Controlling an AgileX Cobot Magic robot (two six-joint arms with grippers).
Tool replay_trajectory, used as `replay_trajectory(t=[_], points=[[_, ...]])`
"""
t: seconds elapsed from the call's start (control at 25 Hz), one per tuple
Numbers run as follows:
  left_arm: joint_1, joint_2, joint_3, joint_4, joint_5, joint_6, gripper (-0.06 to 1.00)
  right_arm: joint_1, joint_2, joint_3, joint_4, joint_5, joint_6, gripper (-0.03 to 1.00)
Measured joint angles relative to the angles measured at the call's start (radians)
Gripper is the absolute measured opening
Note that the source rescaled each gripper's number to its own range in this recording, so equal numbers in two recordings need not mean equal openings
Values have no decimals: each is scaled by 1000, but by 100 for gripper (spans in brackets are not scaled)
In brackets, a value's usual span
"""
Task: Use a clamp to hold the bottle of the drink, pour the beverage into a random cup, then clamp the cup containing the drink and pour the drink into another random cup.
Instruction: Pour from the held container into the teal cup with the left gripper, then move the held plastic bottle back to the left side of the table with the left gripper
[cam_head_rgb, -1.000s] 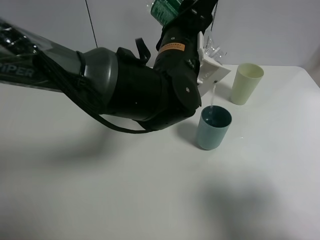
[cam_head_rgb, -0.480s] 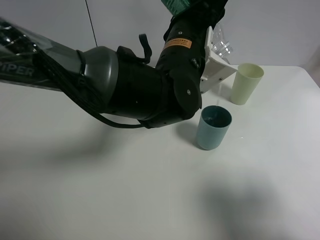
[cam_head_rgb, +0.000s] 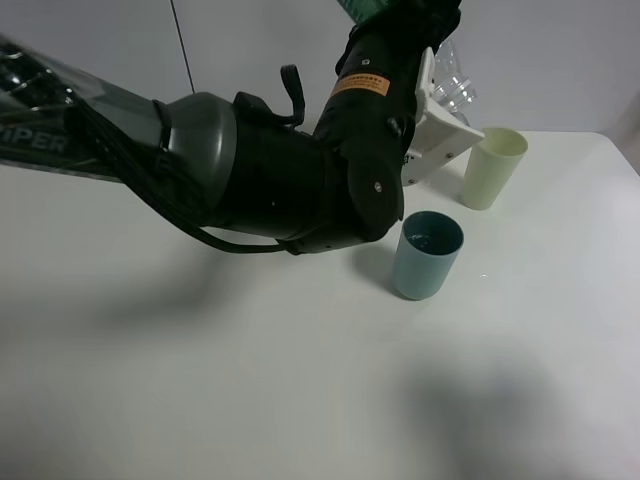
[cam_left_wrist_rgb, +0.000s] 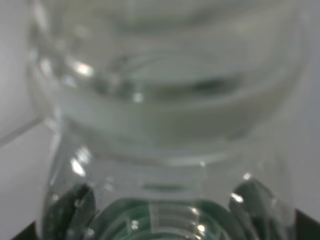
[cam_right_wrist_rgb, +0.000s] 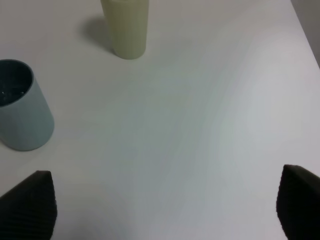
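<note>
High view: the bottle (cam_head_rgb: 452, 88) is held tilted above the worktop (cam_head_rgb: 300, 380), clamped between the fingers (cam_head_rgb: 445, 135) of the left gripper (cam_head_rgb: 438, 105). The teal cup (cam_head_rgb: 427, 255) is located at 6 o'clock of the bottle, and the pale cup (cam_head_rgb: 492, 167) at 1 o'clock of the teal cup.

Left wrist view: the frame is filled by the gripped bottle (cam_left_wrist_rgb: 165, 125).

Right wrist view: the fingers (cam_right_wrist_rgb: 27, 207) of the right gripper (cam_right_wrist_rgb: 165, 210) are spread wide, and nothing is held.

Looked like a robotics lab bench to me: bare white table (cam_head_rgb: 200, 400), blank pale wall (cam_head_rgb: 560, 60), bulky black robot arm (cam_head_rgb: 260, 185).
</note>
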Motion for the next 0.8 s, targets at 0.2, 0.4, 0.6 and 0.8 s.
replay_trajectory(t=[0.2,0.4,0.6,0.8], points=[[0,0,0,-64,0,-103,2,0,0,0,0,0,0,60],[0,-62,0,-266,77,-412,2,0,0,0,0,0,0,60],[11,-139,23,-309,180,-571,2,0,0,0,0,0,0,60],[72,-270,181,-331,334,-819,2,0,0,0,0,0,0,60]])
